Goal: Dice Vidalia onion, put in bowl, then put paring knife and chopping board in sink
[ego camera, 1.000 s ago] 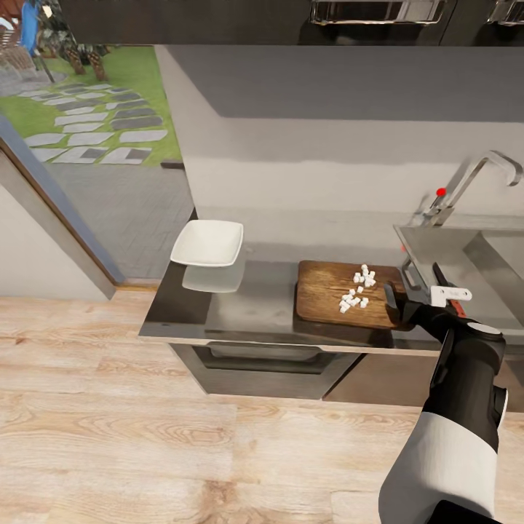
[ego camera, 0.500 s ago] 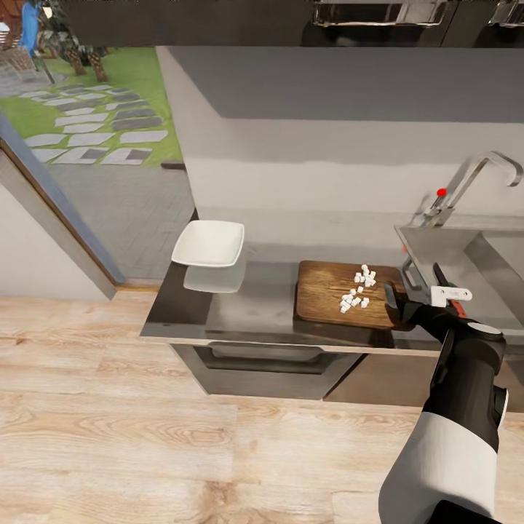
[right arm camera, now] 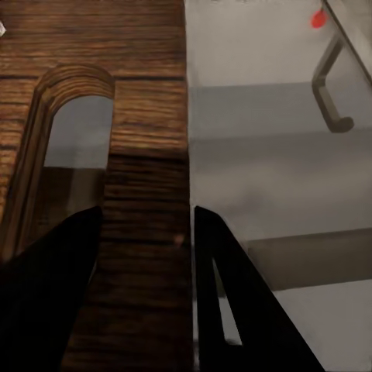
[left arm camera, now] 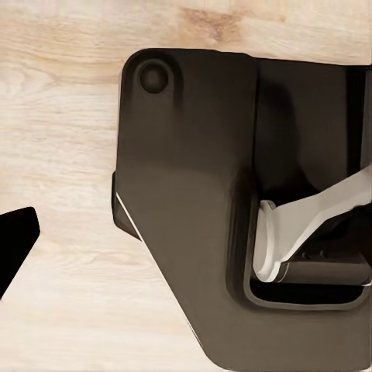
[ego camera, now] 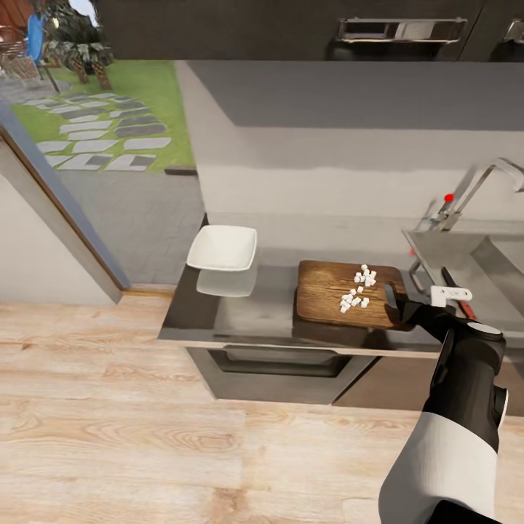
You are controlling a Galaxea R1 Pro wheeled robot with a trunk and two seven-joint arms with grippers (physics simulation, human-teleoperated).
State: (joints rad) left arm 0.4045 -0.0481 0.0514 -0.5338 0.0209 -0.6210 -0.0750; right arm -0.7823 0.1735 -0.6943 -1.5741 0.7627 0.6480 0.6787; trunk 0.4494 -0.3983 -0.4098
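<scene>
The brown chopping board (ego camera: 327, 291) is held up above the glossy grey countertop (ego camera: 247, 316), carrying several white diced onion pieces (ego camera: 356, 289). My right gripper (ego camera: 397, 300) is shut on the board's right end. In the right wrist view its fingers (right arm camera: 54, 294) pinch the chopping board (right arm camera: 147, 139) on the strip between the slot handle and the end edge. The paring knife (ego camera: 466, 309), red handle and dark blade, lies on the sink's drainboard behind my right wrist. The white bowl (ego camera: 223, 247) stands left of the board. The sink (ego camera: 451, 251) is at the far right.
The chrome tap (ego camera: 480, 182) with its red knob rises behind the sink. Dark cabinets hang overhead. A doorway on the left opens to a garden path. One black finger (left arm camera: 17, 246) of my left gripper hangs over the wooden floor beside the robot's dark base (left arm camera: 194, 194).
The camera has moved and the counter, bowl and sink have slid right in the picture. The board and my right arm kept their place, so the gap between board and bowl is smaller.
</scene>
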